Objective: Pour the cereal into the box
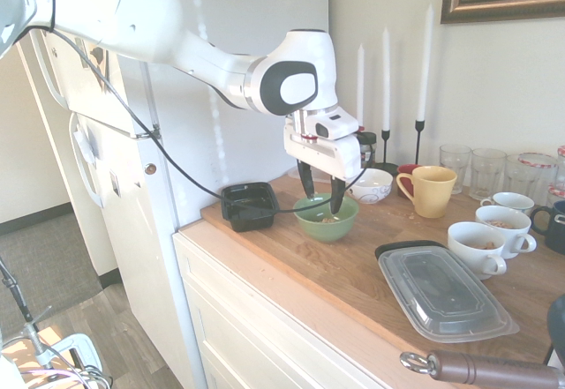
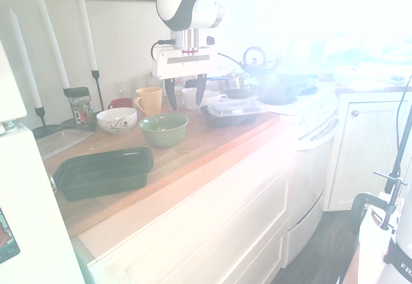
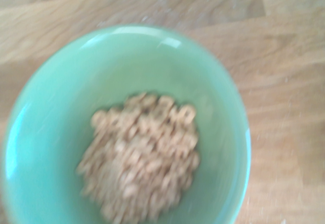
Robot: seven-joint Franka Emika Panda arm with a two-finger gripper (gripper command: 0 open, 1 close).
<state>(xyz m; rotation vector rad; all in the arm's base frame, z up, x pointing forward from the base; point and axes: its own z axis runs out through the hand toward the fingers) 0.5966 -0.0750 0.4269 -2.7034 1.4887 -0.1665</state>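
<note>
The cereal (image 3: pixel 139 158) is a heap of small tan rings in the bottom of a green bowl (image 3: pixel 56 112). That bowl (image 1: pixel 328 226) stands on the wooden counter, and a little of the cereal (image 1: pixel 328 219) shows inside it. The box (image 1: pixel 249 205), a small black tray, sits left of the bowl near the counter's end; from the other side the box (image 2: pixel 103 171) lies in front of the bowl (image 2: pixel 164 131). My gripper (image 1: pixel 322 202) hangs open just over the bowl, fingers pointing down and holding nothing. The second exterior view also shows the gripper (image 2: pixel 185 98) open.
Beside the bowl are a white patterned bowl (image 1: pixel 371 186), a yellow mug (image 1: pixel 433 190), white cups (image 1: pixel 481 248), glasses (image 1: pixel 485 170) and tall candles (image 1: pixel 386 80). A clear-lidded container (image 1: pixel 446 294) lies near the front edge. The fridge (image 1: pixel 106 160) stands past the box.
</note>
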